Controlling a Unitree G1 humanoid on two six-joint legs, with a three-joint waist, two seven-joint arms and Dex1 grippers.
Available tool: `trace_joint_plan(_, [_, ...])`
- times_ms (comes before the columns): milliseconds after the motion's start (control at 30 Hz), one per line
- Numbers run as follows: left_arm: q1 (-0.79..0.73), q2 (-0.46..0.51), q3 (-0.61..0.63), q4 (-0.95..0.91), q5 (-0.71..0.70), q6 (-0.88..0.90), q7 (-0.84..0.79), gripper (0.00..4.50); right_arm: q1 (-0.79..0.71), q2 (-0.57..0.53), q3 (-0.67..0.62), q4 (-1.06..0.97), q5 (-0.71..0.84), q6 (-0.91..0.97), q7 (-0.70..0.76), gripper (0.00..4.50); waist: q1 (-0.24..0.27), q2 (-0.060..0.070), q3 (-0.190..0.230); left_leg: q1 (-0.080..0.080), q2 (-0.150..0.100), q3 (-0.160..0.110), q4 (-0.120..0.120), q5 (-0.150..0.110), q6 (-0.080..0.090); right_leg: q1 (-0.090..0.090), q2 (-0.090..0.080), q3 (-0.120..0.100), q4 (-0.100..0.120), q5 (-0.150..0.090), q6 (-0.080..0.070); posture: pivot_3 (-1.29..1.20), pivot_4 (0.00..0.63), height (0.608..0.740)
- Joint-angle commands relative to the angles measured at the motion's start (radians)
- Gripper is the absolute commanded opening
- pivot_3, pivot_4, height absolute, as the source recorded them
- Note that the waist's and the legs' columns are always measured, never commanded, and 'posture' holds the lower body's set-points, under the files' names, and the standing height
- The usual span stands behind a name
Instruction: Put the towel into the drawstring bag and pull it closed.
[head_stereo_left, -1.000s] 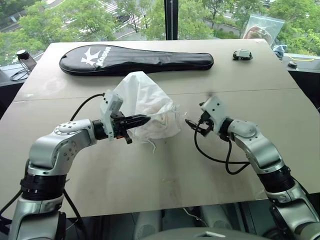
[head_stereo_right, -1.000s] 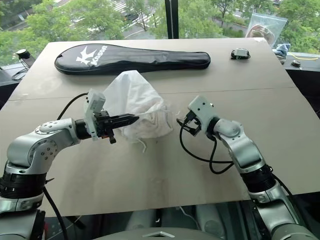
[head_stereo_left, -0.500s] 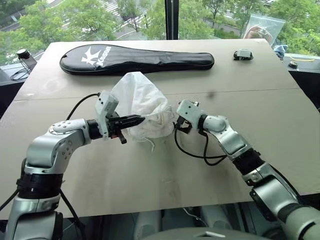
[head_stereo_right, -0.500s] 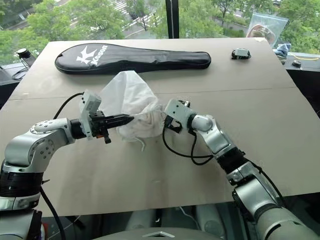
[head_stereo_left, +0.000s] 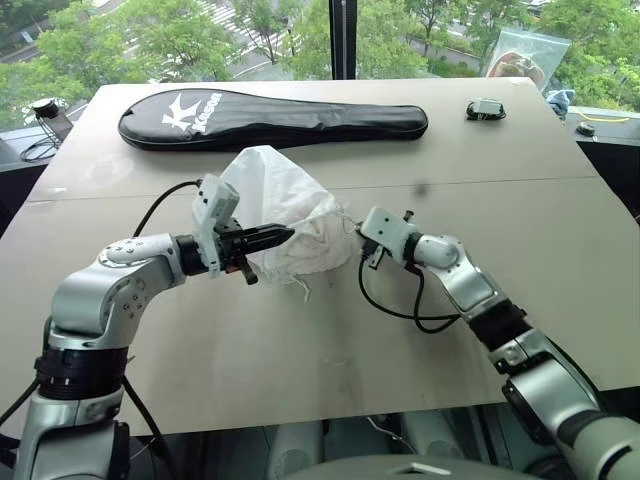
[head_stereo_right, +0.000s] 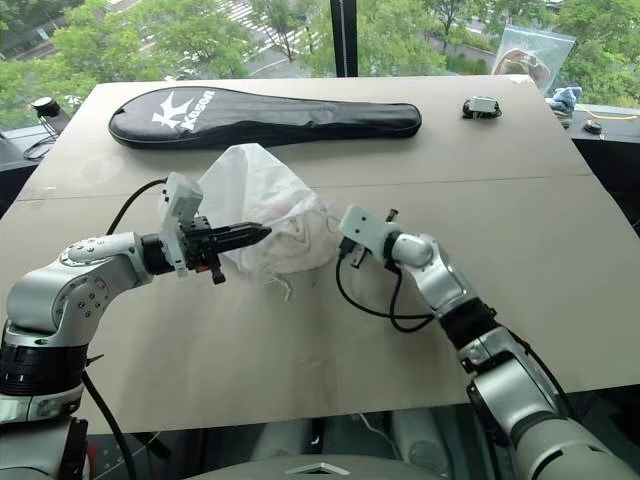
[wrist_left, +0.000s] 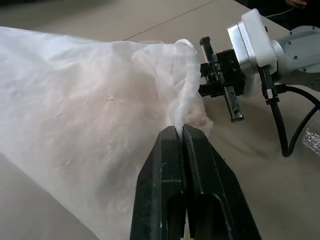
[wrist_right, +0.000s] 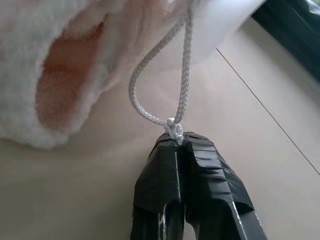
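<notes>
White thin fabric drawstring bag (head_stereo_left: 285, 215) mid-table, towel (wrist_right: 65, 70) inside mouth. Left gripper (wrist_left: 181, 131) clamped on bag rim; right gripper (wrist_right: 176, 136) clamped on cord (wrist_right: 162, 85) knot. Best: pull cord steadily away toward table's right edge, left hand anchoring fabric, no jerk.

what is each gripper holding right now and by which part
The left gripper pinches the white semi-translucent drawstring bag by the thin fabric at its mouth; the right gripper clamps the knot of its white cord.
</notes>
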Motion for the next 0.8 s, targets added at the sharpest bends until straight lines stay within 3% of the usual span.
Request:
trace_joint_plan(33, [-0.020, -0.016, 0.023, -0.025, -0.023, -0.009, -0.006, 0.00, 0.034, -0.032, -0.062, -0.147, 0.007, 0.053, -0.007, 0.03, 0.000, 0.000, 0.000, 0.000, 0.000, 0.000, 0.000, 0.000, 0.000, 0.000, 0.000, 0.000, 0.000, 0.000, 0.000, 0.00, 0.150, 0.740])
trace_joint_plan(333, [-0.089, -0.093, -0.015, 0.002, -0.002, -0.094, -0.058, 0.00, 0.176, -0.112, -0.163, -0.441, 0.026, 0.251, -0.006, 0.03, 0.000, 0.000, 0.000, 0.000, 0.000, 0.000, 0.000, 0.000, 0.000, 0.000, 0.000, 0.000, 0.000, 0.000, 0.000, 0.00, 0.150, 0.740])
trace_joint_plan(567, [-0.215, -0.138, -0.045, 0.074, -0.036, -0.070, -0.120, 0.00, 0.229, -0.078, -0.273, -0.651, 0.226, 0.419, 0.053, 0.03, 0.000, 0.000, 0.000, 0.000, 0.000, 0.000, 0.001, 0.000, 0.000, 0.000, 0.000, 0.000, 0.000, 0.000, 0.000, 0.00, 0.150, 0.740])
trace_joint_plan(800, [-0.199, -0.167, -0.065, 0.088, 0.022, -0.124, -0.103, 0.00, 0.285, -0.177, -0.243, -0.685, 0.230, 0.438, 0.094, 0.03, 0.002, 0.000, 0.000, 0.000, 0.000, 0.000, 0.001, 0.000, 0.000, 0.000, 0.000, 0.000, 0.000, 0.000, 0.000, 0.00, 0.150, 0.740])
